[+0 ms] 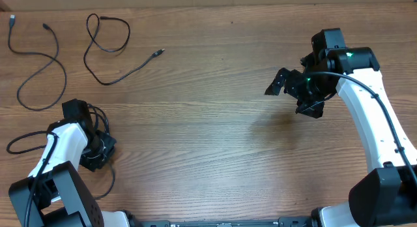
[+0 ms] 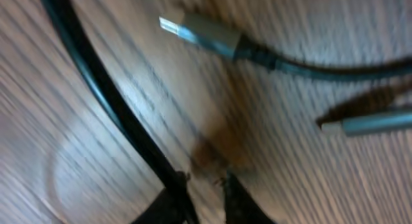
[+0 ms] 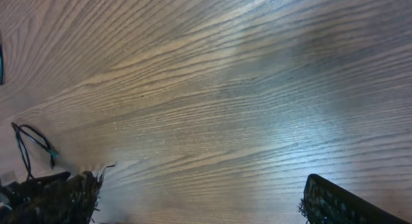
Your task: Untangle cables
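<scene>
Although the left pincer (image 2: 201,193) holds its fingertips nearly together, I cannot tell whether they pinch the black cord (image 2: 109,102) running down against one fingertip (the view is blurred). Two silvery plugs (image 2: 206,32) lie just ahead of it, and two other cords (image 1: 39,64) lie well beyond. Far across the table, the right pincer (image 1: 291,93) gapes wide, empty.

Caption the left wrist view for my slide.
Silvery plug on a thin black cable lying on wood-grain table beyond the left gripper's fingers.
</scene>
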Action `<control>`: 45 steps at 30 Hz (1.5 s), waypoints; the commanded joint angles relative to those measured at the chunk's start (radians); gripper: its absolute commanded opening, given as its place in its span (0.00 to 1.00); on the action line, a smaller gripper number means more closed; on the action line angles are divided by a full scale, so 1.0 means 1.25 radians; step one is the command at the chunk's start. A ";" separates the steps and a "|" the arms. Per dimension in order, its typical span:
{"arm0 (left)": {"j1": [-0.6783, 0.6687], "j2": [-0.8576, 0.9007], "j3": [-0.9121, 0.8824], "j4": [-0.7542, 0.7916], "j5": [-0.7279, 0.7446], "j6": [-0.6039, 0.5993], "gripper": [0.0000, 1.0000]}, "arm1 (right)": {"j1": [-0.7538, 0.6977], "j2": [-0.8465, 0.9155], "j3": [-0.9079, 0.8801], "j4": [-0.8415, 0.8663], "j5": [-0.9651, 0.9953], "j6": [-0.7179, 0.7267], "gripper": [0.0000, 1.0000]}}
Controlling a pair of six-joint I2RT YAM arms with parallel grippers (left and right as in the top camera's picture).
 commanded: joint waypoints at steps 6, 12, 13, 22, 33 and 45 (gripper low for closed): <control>0.057 -0.005 0.145 -0.028 -0.077 0.087 0.04 | -0.001 -0.014 0.001 0.002 0.008 -0.003 1.00; 0.090 -0.005 0.266 -0.083 -0.077 0.161 0.18 | -0.001 -0.014 0.001 0.002 0.008 -0.003 1.00; 0.090 -0.005 0.280 -0.096 -0.063 0.161 0.27 | -0.001 -0.014 0.001 0.002 0.008 -0.003 1.00; 0.068 -0.005 0.348 -0.163 0.135 0.161 1.00 | -0.001 -0.014 0.001 0.002 0.008 -0.003 1.00; 0.033 -0.154 0.502 -0.283 0.202 0.278 1.00 | -0.001 -0.014 0.001 0.002 0.008 -0.003 1.00; 0.019 -0.627 0.417 -0.295 0.340 0.323 0.99 | -0.001 -0.014 0.001 0.002 0.008 -0.003 1.00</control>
